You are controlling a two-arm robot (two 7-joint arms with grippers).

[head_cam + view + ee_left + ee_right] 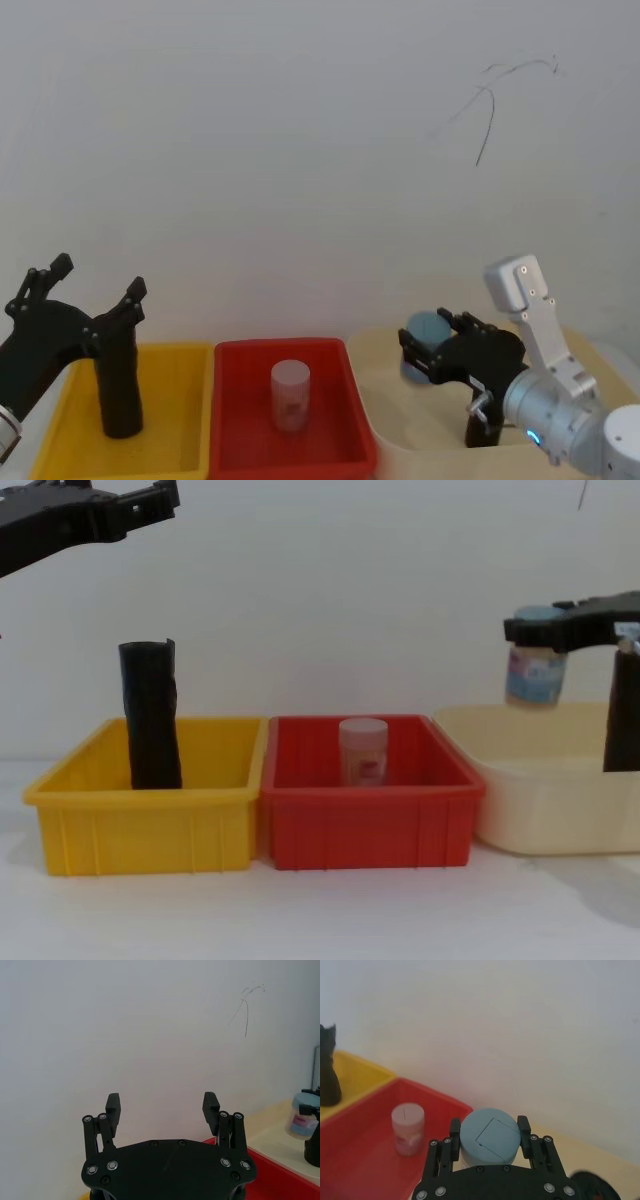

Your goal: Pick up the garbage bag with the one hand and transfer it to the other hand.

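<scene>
The right gripper [489, 1132], black and long-fingered on a thick silver-grey arm with a lit ring near its wrist, is clamped on a small clear jar with a pale blue round lid [535, 670], one finger pressed to each side of the lid. It holds the jar in the air over the near rim of the cream plastic tub [540, 810] on the robot's right. Just beside that gripper, on its outer side, the garbage bag [620, 715], a tightly rolled black plastic cylinder, stands upright inside the cream tub, rising well above its rim and touched by neither gripper. To the left of the tub sits a red rectangular plastic bin [370, 825] with a short whitish jar with a pink label [362, 752] upright in its middle. Touching the red bin's left side is a yellow rectangular plastic bin [140, 815], where a second black plastic roll with a loose curled top edge [152, 715] stands upright, taller than the bin is deep. The left gripper [162, 1105], a black two-finger one on a black arm, hangs above this roll with its fingers spread wide apart, holding nothing. Behind everything is a plain white wall with a thin dark scratch mark [490, 100] on its upper right.
</scene>
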